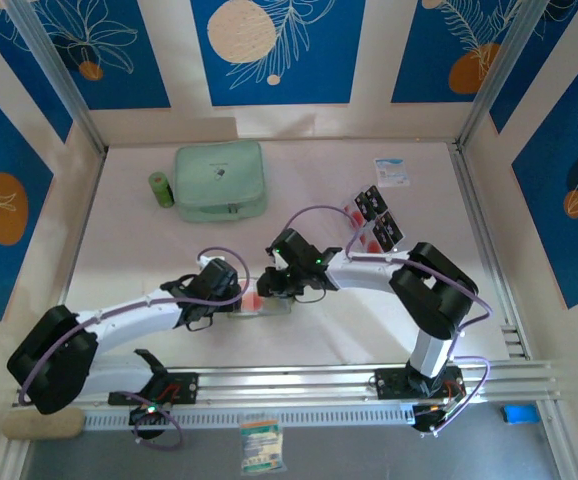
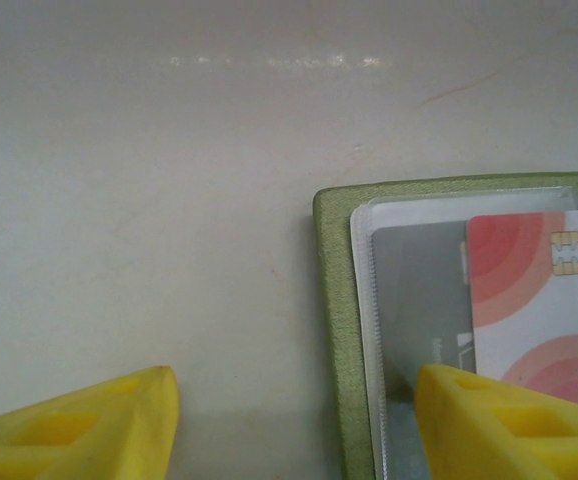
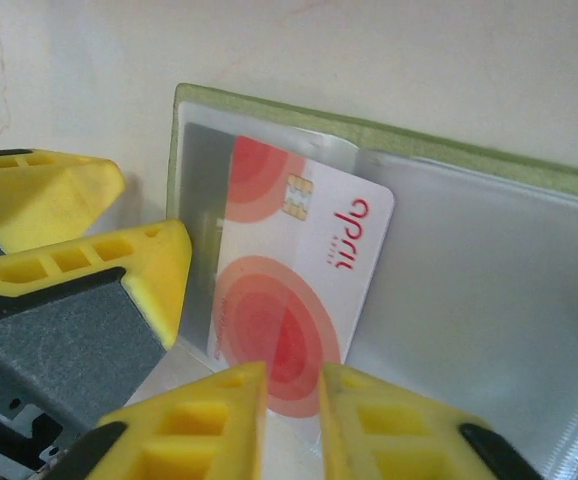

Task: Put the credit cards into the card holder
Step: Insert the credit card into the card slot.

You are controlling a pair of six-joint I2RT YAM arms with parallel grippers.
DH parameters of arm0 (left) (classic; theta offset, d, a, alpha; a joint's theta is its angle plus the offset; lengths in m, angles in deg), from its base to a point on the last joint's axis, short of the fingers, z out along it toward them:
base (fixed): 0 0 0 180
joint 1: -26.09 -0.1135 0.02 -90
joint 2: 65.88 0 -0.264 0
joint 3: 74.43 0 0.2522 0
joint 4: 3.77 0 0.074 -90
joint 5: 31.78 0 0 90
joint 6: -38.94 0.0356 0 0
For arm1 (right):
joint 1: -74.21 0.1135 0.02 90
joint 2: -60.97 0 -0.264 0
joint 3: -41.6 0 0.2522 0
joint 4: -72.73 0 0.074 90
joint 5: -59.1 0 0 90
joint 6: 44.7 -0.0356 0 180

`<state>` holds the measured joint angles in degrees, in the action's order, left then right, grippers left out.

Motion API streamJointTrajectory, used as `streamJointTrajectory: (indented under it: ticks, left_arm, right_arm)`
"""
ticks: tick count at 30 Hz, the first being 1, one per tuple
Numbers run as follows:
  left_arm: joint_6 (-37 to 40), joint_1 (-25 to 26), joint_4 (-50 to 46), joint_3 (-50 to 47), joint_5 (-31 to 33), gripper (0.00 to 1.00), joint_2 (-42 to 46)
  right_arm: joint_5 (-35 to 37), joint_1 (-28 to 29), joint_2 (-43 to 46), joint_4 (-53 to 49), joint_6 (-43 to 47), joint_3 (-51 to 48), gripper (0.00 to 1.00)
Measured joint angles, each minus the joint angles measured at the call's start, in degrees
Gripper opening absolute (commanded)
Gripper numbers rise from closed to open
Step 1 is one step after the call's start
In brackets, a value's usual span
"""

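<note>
The card holder (image 2: pixel 334 300) lies open on the desk (image 1: pixel 309 180), close in front of the two arm bases, its olive rim around a clear plastic sleeve (image 3: pixel 489 290). A grey card (image 2: pixel 419 290) sits inside the sleeve at the holder's end. A pale card (image 3: pixel 299 280) with red blobs and a gold chip lies over it, its far corner under the sleeve's lip. How deep it has gone into the pocket is hard to judge through the glare.

The right hand (image 3: pixel 291 375) is at the pale card's near edge, its yellow fingers a narrow gap apart, with the card's edge showing between the tips. The card lies face-up to them, not pinched flat between them.

The left hand (image 2: pixel 296 385) stands wide and grips nothing. One finger hangs over bare desk and the other over the holder's end, right by the sleeve's edge.

The other credit cards (image 1: pixel 367 202), black ones and red-blobbed ones, lie in a loose cluster farther back on the right, well apart from the holder. A mint-green zip case (image 1: pixel 219 180) sits at the back with a small green cylinder (image 1: pixel 160 188) just beside it, and a white-and-blue packet (image 1: pixel 392 172) lies behind the cards.
</note>
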<state>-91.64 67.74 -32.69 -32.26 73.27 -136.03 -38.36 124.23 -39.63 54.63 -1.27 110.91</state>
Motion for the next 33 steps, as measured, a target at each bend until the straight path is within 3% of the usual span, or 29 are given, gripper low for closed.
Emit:
streamJointTrajectory:
  ticks: [19, 33]
  left_arm:
    - [-1.0, 0.0, -0.2, -1.6, 0.0, 0.61, -0.1]
    - [-1.2, 0.0, -0.9, -1.7, 1.2, 0.62, 2.7]
  right_arm:
    - [1.9, 2.3, -8.5, -4.7, 1.8, 8.0, 0.03]
    - [2.2, 3.2, -8.9, -6.5, 1.6, 10.3, 0.03]
